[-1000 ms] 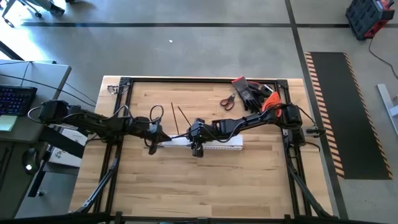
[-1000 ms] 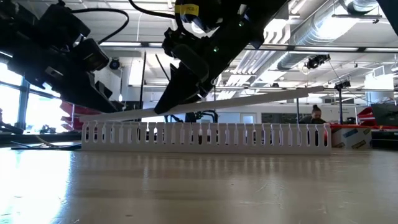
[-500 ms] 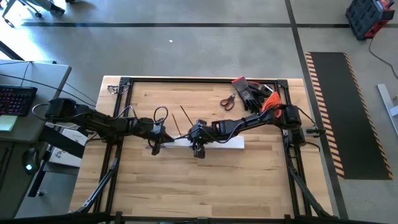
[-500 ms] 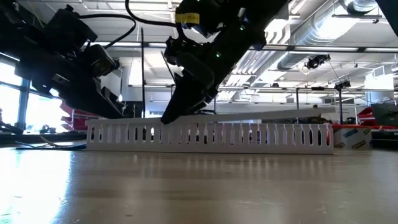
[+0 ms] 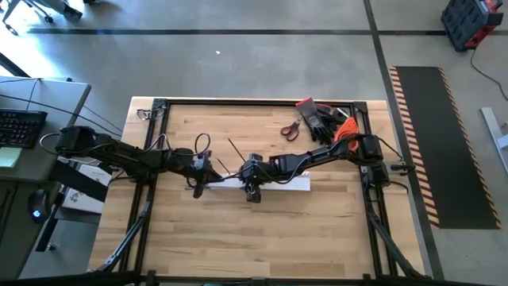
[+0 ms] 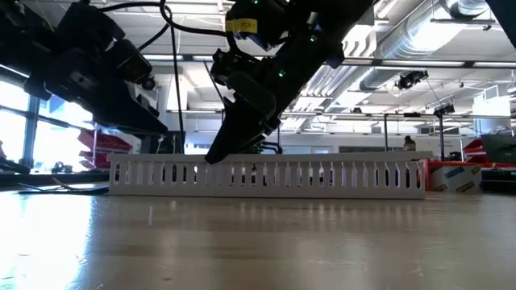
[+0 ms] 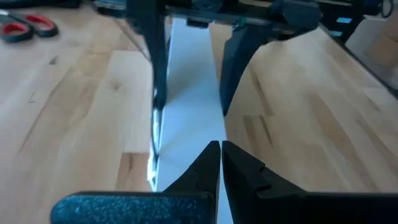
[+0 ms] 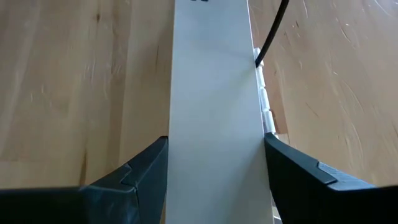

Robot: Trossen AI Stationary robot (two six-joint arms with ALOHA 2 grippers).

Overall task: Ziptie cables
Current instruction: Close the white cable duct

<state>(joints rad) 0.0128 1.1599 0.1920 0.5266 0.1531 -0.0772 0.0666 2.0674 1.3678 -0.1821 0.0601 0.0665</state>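
A white slotted channel point(image 6: 322, 173) lies lengthwise at the table's middle. A flat white strip point(image 8: 214, 93) rests along its top. My right gripper point(image 8: 215, 140) straddles the strip left of its middle and is shut on it. My left gripper point(image 7: 221, 146) is shut, its tips over the strip's left end point(image 5: 208, 184). Two thin dark cables show against the wood beyond the channel, their near ends toward the strip. The strip hides whatever is inside the channel. My right gripper pinches the strip's two long edges point(image 8: 175, 134) between its fingers, one finger on each side. The fingers slant down from the table's right and point along the strip. The strip lies level on the channel's top. My left gripper: I cannot tell whether its shut tips touch the strip.
Red-handled scissors point(image 5: 290, 129), black gloves point(image 5: 321, 117) and an orange tool point(image 5: 343, 131) lie at the far right. Bare wood point(image 5: 262, 230) spreads between the channel and the near edge. A black frame point(image 5: 159, 103) borders the table.
My right gripper has sunk a little. The strip, which slanted with its right end raised, has come down level onto the channel. My left gripper has shifted slightly toward the table's right, still shut.
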